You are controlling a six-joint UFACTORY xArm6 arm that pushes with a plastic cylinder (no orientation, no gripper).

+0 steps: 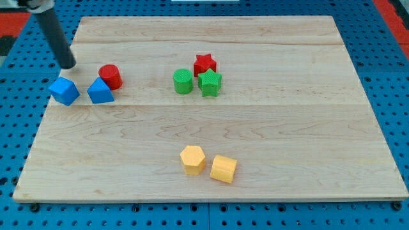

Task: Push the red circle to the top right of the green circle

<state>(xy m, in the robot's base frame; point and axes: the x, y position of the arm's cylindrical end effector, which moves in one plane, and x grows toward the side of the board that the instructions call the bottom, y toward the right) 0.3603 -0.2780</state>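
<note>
The red circle (110,76) lies on the wooden board at the view's upper left. The green circle (183,82) lies right of it, near the board's middle top, well apart from it. My tip (67,65) rests near the board's left edge, left of the red circle and just above the blue blocks, touching none of them. The dark rod rises from it toward the view's top left.
A blue triangle (100,91) touches the red circle's lower left; a blue cube-like block (64,91) lies left of it. A red star (204,64) and a green star (209,82) crowd the green circle's right side. A yellow hexagon (192,159) and a yellow cube (223,168) lie near the bottom.
</note>
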